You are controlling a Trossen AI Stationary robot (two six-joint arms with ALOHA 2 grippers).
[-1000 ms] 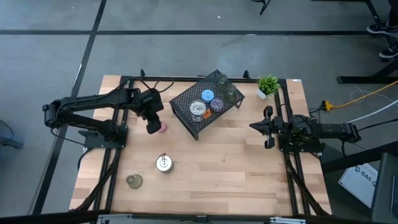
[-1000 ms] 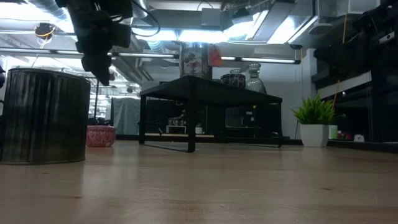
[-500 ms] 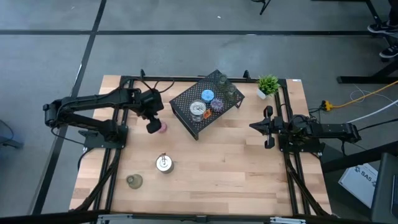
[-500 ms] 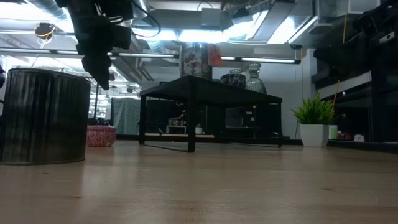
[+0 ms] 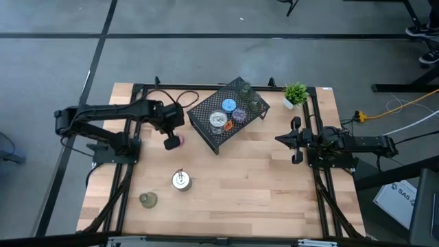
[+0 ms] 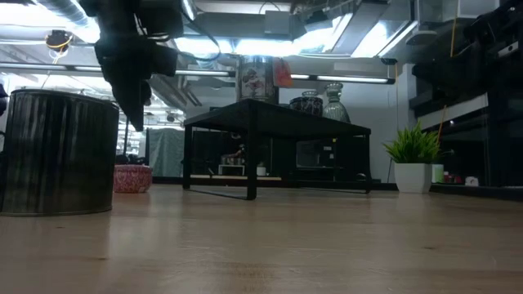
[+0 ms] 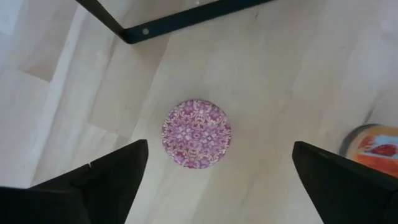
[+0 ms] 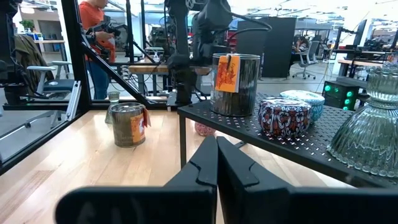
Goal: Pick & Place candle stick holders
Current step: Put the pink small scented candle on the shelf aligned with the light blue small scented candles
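One pink holder (image 5: 179, 140) stands on the bare counter (image 5: 254, 185) at centre-left of the high view, just left of the black rack (image 5: 206, 118), and it is the item the coming move appears to turn on. The left gripper (image 5: 171, 142) hangs directly above it with its fingers (image 7: 99, 180) spread wide and holding nothing; in the left wrist view the patterned pink top (image 7: 196, 133) lies between the two fingers, slightly nearer one of them. The holder is round, so no long axis constrains the approach; a straight descent would bracket it. The left arm is clearly nearer; the right gripper (image 5: 296, 140) waits at centre-right, well apart, fingers pressed together and empty. Count on the rack: one silver tin (image 5: 218, 121), one blue holder (image 5: 229, 105), one purple holder (image 5: 239, 115), and at least one clear glass holder (image 5: 254, 101). Count on the counter: the pink holder, one silver holder (image 5: 180, 180) at lower left, one olive holder (image 5: 148, 200) beyond it. One potted plant (image 5: 295, 93) stands at upper right.
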